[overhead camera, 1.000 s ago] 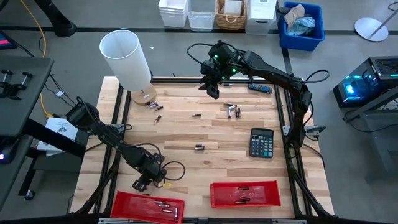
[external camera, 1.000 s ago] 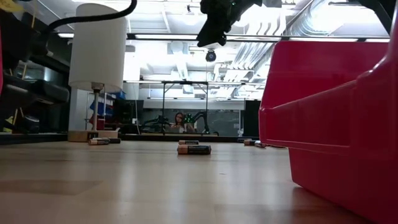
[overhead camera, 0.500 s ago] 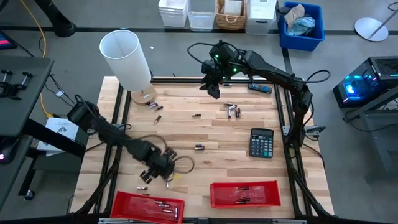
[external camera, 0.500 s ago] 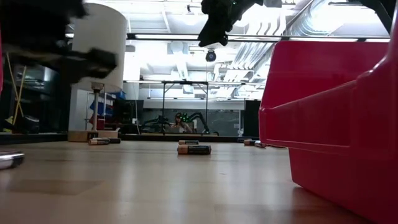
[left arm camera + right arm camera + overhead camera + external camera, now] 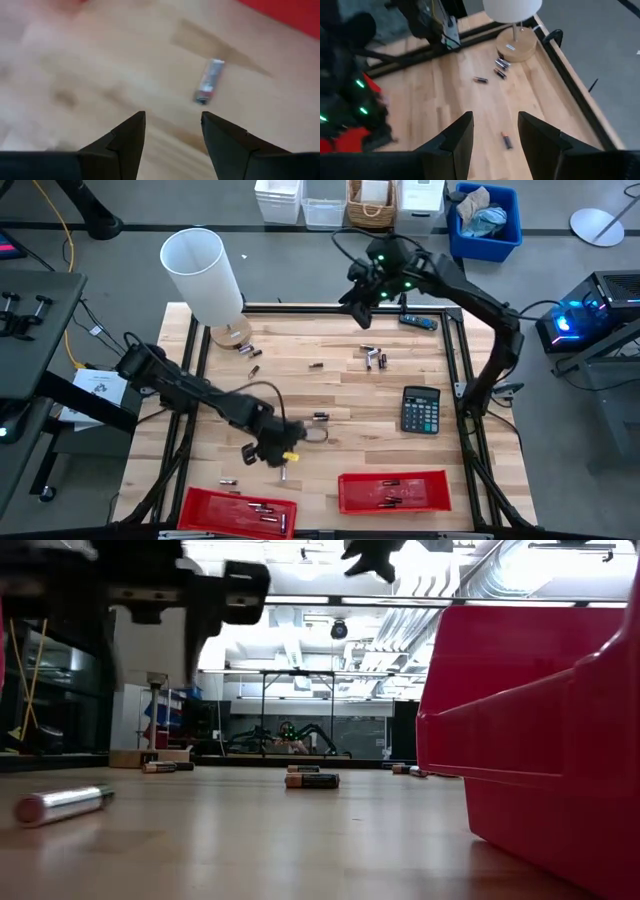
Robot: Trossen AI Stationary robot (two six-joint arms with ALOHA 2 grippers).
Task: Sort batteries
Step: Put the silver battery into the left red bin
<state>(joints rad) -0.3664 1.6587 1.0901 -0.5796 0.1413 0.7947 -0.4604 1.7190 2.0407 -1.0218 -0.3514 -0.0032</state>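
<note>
The left gripper (image 5: 277, 453) is seen low over the wooden table (image 5: 300, 395), its jaws parted with nothing between them; one battery (image 5: 209, 81) lies just ahead of it. The right gripper (image 5: 358, 308) is held high above the far edge, jaws apart and empty. More batteries (image 5: 373, 357) are scattered between a white lamp (image 5: 205, 278) and a calculator (image 5: 421, 410). Others lie in two red trays (image 5: 392, 491) at the near edge.

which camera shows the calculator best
The high view: the calculator shows whole, lying flat on the table's right side. The low view and both wrist views don't show it at all.
</note>
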